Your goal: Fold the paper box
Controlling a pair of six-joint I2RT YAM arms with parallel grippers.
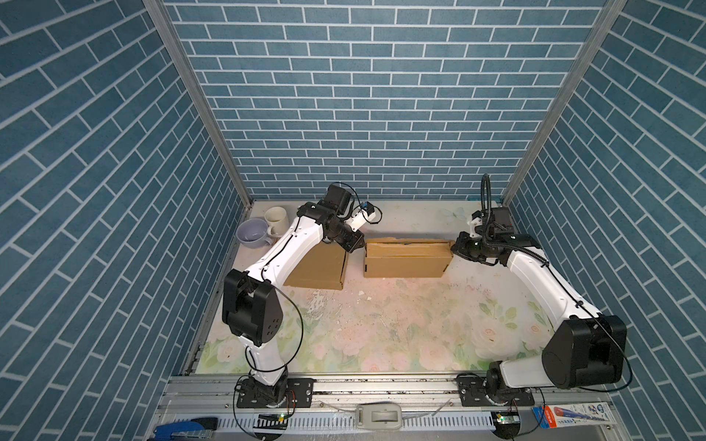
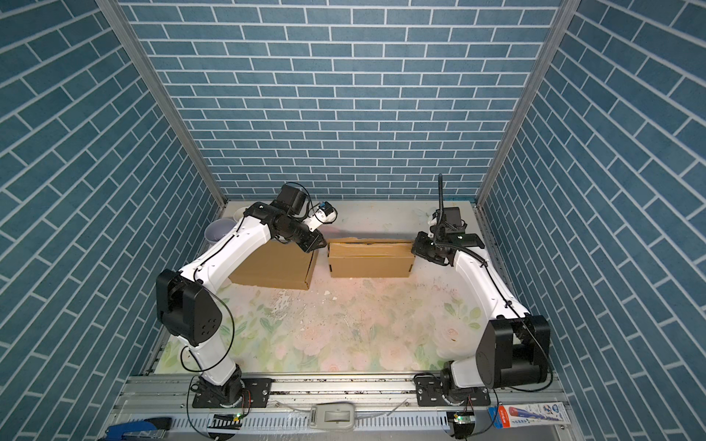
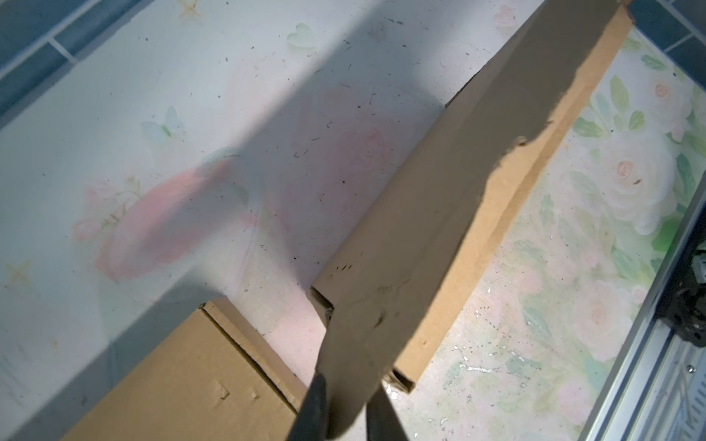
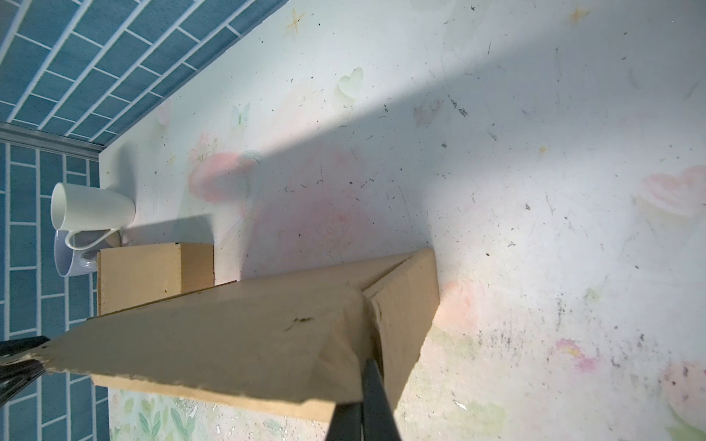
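In both top views the paper box [image 1: 405, 259] lies on the flowered table [image 1: 382, 324], toward 12 o'clock from the table's middle. Its long side runs from 9 to 3 o'clock, and its top flaps are not quite flat. The left gripper [image 1: 354, 246] is at its 9 o'clock end and the right gripper [image 1: 457, 247] at its 3 o'clock end. A second cardboard box [image 1: 323, 269] lies just beside it toward 9 o'clock, partly under the left arm. A white mug [image 1: 277, 220] and a lilac cup [image 1: 252, 231] stand toward 10 o'clock in the far corner. In the left wrist view two dark fingers [image 3: 314, 404] stand on either side of a brown flap of the paper box. The cardboard does not quite fill the gap between them, so this gripper is slightly open, still closing on the flap. In the right wrist view the fingers [image 4: 372, 385] are pressed together at the box's end crease. This gripper is closed, but whether it pinches cardboard I cannot tell.
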